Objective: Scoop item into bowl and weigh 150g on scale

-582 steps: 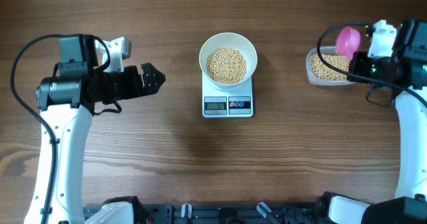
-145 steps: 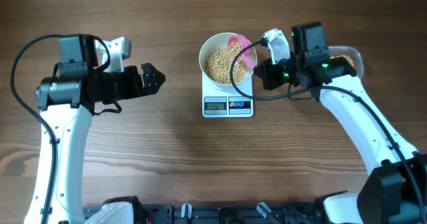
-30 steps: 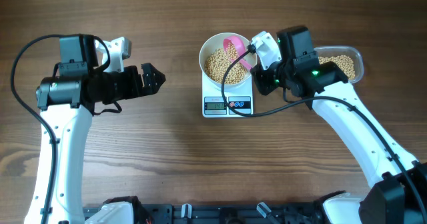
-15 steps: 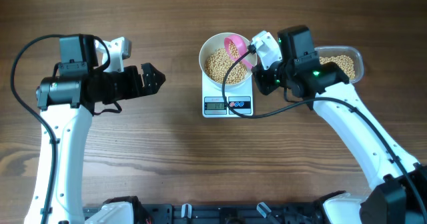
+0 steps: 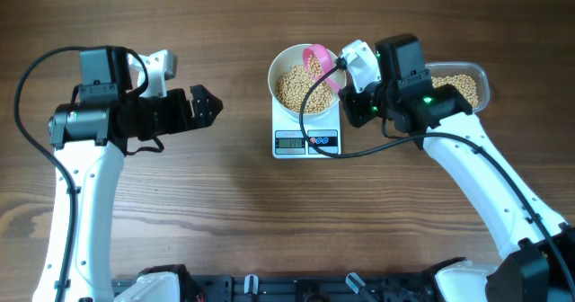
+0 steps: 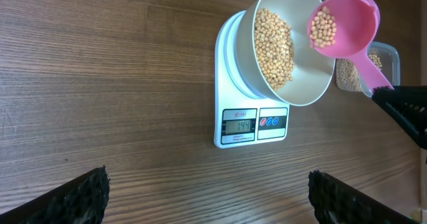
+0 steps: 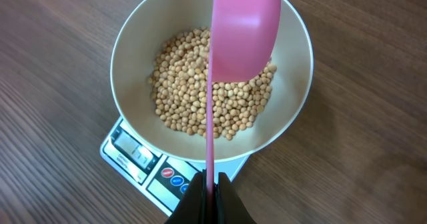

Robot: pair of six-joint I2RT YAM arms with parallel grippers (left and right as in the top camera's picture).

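Since half a second back, pink plastic scoop (image 5: 314,59) has stayed still over the round white bowl (image 5: 272,79) on the white square scale (image 5: 306,142), my right claw (image 7: 208,187) clamped on its handle. Few tan beans (image 6: 323,25) ride in it and the rest sit in the bowl, so I judge final topping-up. Its long axis runs leftward from that claw, cup end pointing over the bowl; left claw (image 5: 205,107) apart, empty.

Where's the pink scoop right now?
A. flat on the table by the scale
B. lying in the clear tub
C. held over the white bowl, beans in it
C: the right tool grips the pink scoop over the bowl, beans in its cup.
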